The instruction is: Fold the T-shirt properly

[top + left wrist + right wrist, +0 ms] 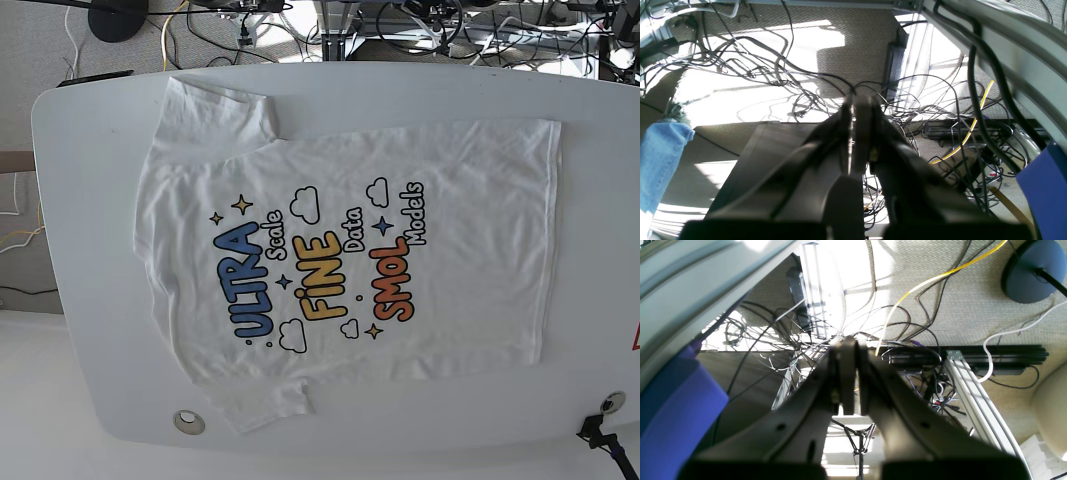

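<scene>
Lying flat and print side up, the T-shirt is spread across the white table in the base view, unfolded. Its collar end points toward that view's left edge and its hem toward the right. One short sleeve reaches up toward the table's far edge, the other down toward the near edge, close to a small round fitting set in the tabletop. The words on the chest run sideways in blue, yellow and orange.

Parts of both my arms show at the top edge of that view. My left gripper hangs away from the shirt with its fingers pressed together and nothing between them. Past it I see carpet with a tangle of dark cables, a yellow cable and a patch of blue denim at the picture's left edge.

My right gripper is likewise closed tight and empty. Beyond its tips lie more loose cables, another yellow cable, a white cable, a silver metal rail and a dark round base on the carpet.
</scene>
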